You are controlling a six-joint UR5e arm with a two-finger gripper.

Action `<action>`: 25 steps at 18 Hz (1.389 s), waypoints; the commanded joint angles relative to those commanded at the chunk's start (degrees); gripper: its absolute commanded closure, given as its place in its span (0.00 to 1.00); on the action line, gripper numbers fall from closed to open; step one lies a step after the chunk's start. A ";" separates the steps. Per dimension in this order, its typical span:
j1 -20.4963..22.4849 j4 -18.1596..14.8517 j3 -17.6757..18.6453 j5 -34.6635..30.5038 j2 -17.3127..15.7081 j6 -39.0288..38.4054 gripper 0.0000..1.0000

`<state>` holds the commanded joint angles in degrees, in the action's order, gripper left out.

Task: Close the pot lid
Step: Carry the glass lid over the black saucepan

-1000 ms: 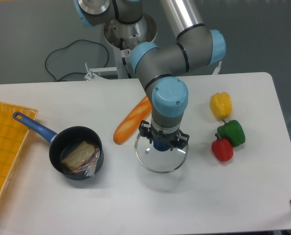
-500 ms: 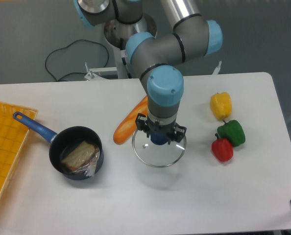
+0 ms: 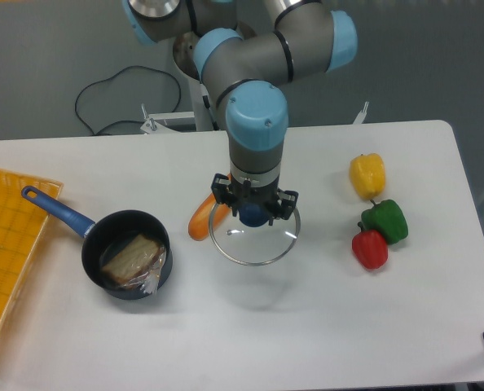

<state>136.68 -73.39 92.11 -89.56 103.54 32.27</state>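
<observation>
Robot arm holding a glass lid above a white table, with an open pot to one side.

The claw [image 3: 253, 213] points straight down and is clamped on the dark knob of the pot lid [image 3: 254, 237], which hangs level above the table [image 3: 323, 326], casting a faint shadow on the surface below. The pot [image 3: 128, 265] stands uncovered near the picture's left side, well apart from the lid, its blue handle pointing up and to the left toward an orange tray [image 3: 6, 252] at the table's edge; a wrapped sandwich [image 3: 133, 260] lies inside it. A bread loaf [image 3: 203, 221] lies partly hidden behind the lid. On the picture's right, a yellow pepper [image 3: 367, 174], a green pepper [image 3: 385, 220] and a red pepper [image 3: 371, 248] sit close together.
</observation>
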 joint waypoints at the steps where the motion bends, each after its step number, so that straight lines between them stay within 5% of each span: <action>1: -0.44 0.09 0.09 0.00 -0.61 -1.14 0.75; 8: -5.10 0.53 1.23 -1.75 -2.02 -12.47 0.75; 13: -8.97 5.79 2.63 -2.11 -2.11 -18.37 0.75; 25: -15.82 11.25 3.17 -4.83 -1.32 -27.08 0.75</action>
<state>120.85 -62.14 95.27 -94.39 102.22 5.19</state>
